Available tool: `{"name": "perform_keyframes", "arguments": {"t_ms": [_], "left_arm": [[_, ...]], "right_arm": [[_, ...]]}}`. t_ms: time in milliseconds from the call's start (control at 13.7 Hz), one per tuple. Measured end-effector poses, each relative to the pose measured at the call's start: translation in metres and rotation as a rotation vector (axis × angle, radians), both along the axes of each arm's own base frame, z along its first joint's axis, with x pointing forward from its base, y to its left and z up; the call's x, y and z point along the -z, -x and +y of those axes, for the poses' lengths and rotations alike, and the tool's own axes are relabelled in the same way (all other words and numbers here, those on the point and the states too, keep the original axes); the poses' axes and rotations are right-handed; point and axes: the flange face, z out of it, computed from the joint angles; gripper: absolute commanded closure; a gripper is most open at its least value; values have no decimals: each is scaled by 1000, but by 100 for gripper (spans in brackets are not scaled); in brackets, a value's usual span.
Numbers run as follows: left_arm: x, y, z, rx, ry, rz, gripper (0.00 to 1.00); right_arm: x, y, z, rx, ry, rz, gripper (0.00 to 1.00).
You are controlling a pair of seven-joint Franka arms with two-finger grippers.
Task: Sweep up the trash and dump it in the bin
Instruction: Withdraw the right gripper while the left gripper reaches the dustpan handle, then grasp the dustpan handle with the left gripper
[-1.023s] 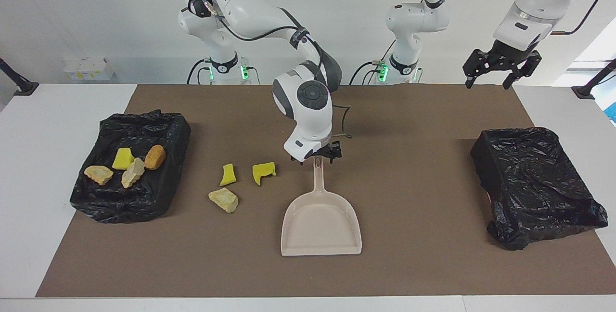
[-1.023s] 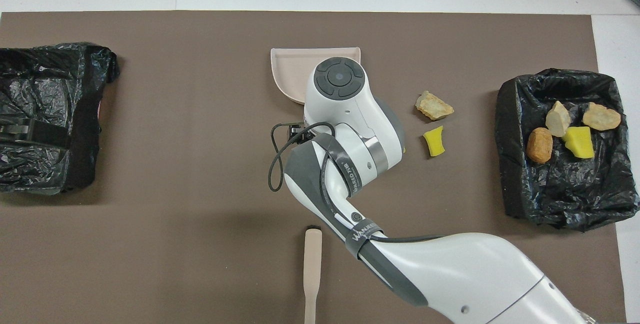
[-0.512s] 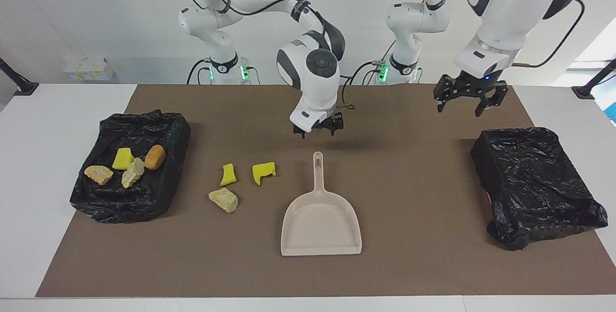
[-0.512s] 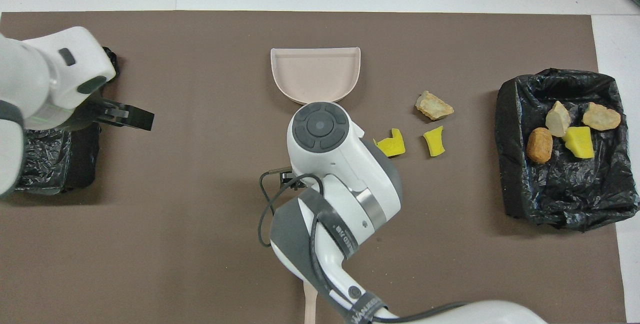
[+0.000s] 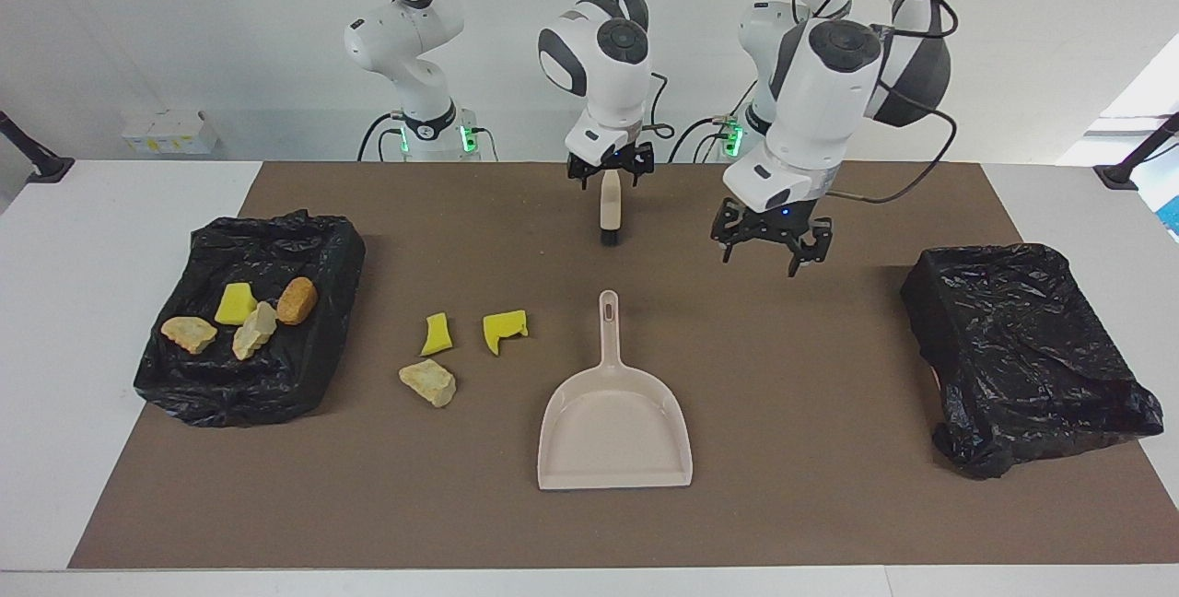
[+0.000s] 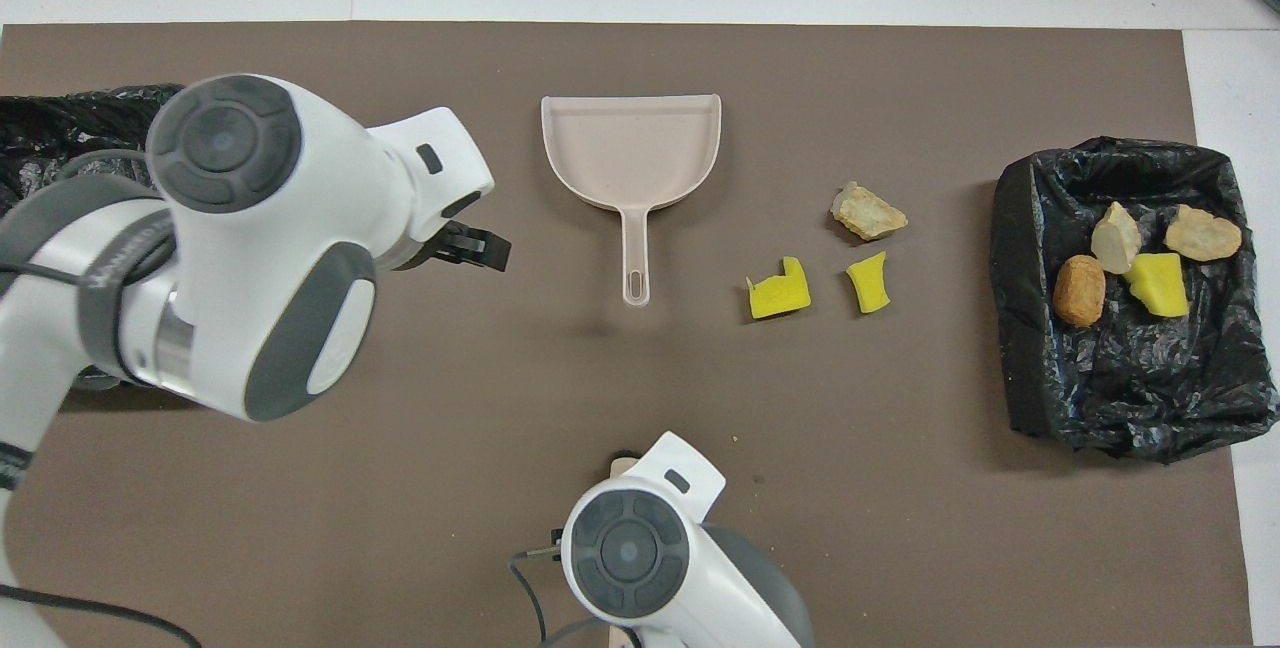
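Brush (image 5: 609, 213) beneath your right gripper (image 5: 610, 168); grip unclear.
Left gripper (image 5: 770, 245) spread; may nudge dustpan (image 5: 614, 427) from trash (image 5: 431, 382).

We see two arms with smooth, glossy white shells and rounded joints. Each wrist ends in a dark grey round cap with a ring of curved segments around a central disc. Dark grey bands sit between the white links, and one silver metal ring shows on the left arm in the overhead view, next to grey lettering that we cannot read. Thin black cables run along the outside of both arms, fixed with black straps. The left gripper (image 5: 770, 247) and the right gripper (image 5: 612, 169) are black. We also see green lights glowing at both bases, and a small blue light above the left gripper
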Motion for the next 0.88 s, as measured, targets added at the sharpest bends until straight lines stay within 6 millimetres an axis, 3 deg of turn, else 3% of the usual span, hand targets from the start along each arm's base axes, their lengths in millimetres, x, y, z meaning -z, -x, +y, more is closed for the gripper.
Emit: {"name": "perform_keyframes", "arguments": {"t_ms": [219, 439, 585, 877], "left_arm": [[45, 5, -57, -63, 27, -3, 0], [72, 11, -97, -102, 34, 12, 0], [80, 15, -124, -123, 46, 1, 0], [124, 2, -166, -182, -3, -34, 3]], "right_arm": [[10, 63, -5, 64, -11, 5, 0], [16, 104, -13, 105, 1, 11, 2], [29, 118, -11, 116, -9, -5, 18], [52, 123, -11, 121, -17, -19, 33]]}}
